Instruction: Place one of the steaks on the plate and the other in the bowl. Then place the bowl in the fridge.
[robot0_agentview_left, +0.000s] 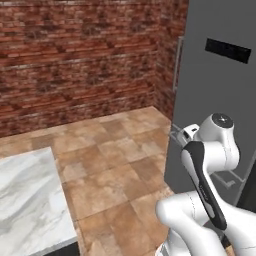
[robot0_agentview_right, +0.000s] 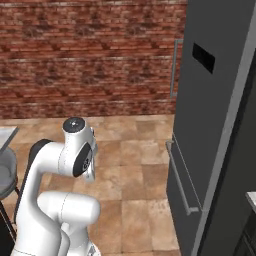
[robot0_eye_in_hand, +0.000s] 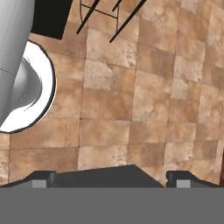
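Right now the arm (robot0_agentview_left: 210, 165) is folded up close to the base, facing the tall grey fridge (robot0_agentview_right: 215, 100) that takes the right side of both base views. The fridge doors look closed; its slim bar handles run down the door edge at upper centre-right of the right base view, and nothing of its shelves can be seen.

The claw (robot0_eye_in_hand: 111, 177) points down at brown floor tiles (robot0_eye_in_hand: 144, 96), its two dark tips standing wide apart at the bottom of the hand view with nothing between them.

No steaks, plate or bowl can be made out; a marble counter (robot0_agentview_left: 27, 200) fills the lower left of the left base view, and its visible part is bare.

Judging from this, the step in hand is still to get to the meat, so the base likely needs to turn toward the counter. It would be wise to keep the arm tucked while driving, clear of the fridge, and to leave the claw spread until it is over a steak.
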